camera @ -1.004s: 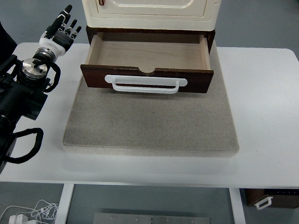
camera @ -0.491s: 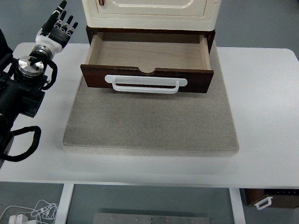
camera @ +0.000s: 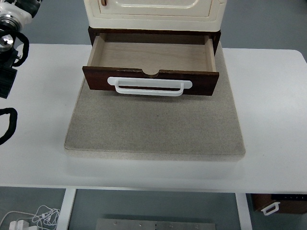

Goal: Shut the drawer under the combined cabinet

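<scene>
1. Your left hand [camera: 19, 5] is almost out of frame at the far left corner; you cannot tell how its fingers are set.
2. Your right hand is not in view.
3. You have the drawer [camera: 151, 62] pulled out under the cabinet [camera: 153, 12], its white handle [camera: 149, 86] facing near.
4. Both sit on a grey mat [camera: 153, 127] on the bench [camera: 273, 110].

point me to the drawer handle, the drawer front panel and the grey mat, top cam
white loop handle [camera: 149, 86], top view, middle of its front bar
dark brown wooden drawer front panel [camera: 96, 79], top view, left end of the panel, beside the handle
grey speckled rectangular mat [camera: 153, 127], top view, bare middle area in front of the drawer
</scene>
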Action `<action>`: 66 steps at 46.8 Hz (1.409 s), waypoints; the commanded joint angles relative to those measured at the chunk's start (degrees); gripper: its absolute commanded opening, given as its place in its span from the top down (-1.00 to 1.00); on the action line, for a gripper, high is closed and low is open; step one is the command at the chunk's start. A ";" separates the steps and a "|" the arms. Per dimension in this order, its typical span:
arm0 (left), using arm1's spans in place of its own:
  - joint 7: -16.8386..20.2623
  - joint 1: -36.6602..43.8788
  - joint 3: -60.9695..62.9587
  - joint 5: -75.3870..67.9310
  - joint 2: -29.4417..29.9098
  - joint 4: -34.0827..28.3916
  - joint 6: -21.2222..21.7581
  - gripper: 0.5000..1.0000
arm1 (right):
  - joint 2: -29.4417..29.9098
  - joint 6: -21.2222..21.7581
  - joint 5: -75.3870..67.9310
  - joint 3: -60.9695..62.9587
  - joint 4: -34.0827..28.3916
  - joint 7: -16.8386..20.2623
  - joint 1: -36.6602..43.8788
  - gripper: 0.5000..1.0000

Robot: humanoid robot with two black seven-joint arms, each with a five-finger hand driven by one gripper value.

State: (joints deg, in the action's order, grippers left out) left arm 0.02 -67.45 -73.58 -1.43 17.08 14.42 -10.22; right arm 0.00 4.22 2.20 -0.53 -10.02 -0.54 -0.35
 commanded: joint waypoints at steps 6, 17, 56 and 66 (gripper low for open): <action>-0.02 -3.39 2.21 0.02 2.43 2.27 -0.15 -1.00 | 0.00 0.00 -0.01 0.00 0.00 0.01 0.00 -0.81; -0.02 -4.45 2.39 0.02 6.65 8.60 -0.15 -1.00 | 0.00 0.00 -0.01 0.00 0.00 -0.08 0.00 -0.81; -0.02 -3.75 2.48 -1.21 13.33 43.75 -0.15 -1.00 | 0.00 0.00 -0.01 0.00 0.00 0.01 0.00 -0.81; -0.10 -3.57 7.48 -2.26 13.42 52.02 -0.15 -1.00 | 0.00 0.00 -0.01 0.00 0.00 -0.08 0.00 -0.81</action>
State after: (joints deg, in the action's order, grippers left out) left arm -0.03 -70.95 -67.98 -3.66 30.49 64.64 -10.35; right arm 0.00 4.22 2.19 -0.53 -10.02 -0.55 -0.36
